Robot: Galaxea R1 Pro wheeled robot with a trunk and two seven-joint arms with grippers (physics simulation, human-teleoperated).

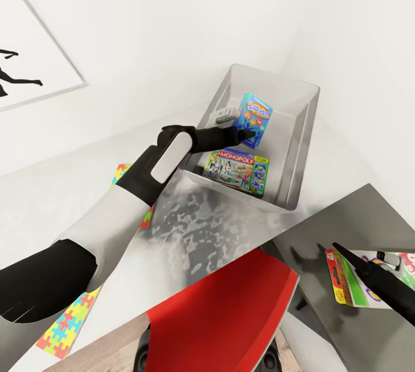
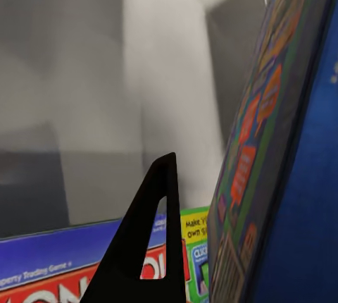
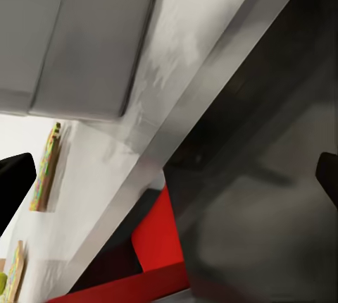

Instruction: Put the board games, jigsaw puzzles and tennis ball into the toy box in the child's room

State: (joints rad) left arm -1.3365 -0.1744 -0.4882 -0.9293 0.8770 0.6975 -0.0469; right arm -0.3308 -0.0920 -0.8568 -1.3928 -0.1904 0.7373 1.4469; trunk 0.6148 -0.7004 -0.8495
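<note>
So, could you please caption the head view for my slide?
Left gripper holds a blue cartoon-printed game box upright inside the light grey plastic bin.

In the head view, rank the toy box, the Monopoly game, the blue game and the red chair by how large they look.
1. Red chair, nearest the camera, so its size is flattered.
2. Toy box.
3. Monopoly game.
4. Blue game, standing tilted and partly hidden by the left fingers.

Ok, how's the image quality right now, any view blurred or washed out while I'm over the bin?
Head view: sharp, evenly lit; the Monopoly box in the bin reads clearly, with mottled reflections on the desk. Left wrist view: the blue game box is so close that its print smears, and the background is soft grey. Right wrist view: steeply tilted, slightly soft, no glare.
</note>
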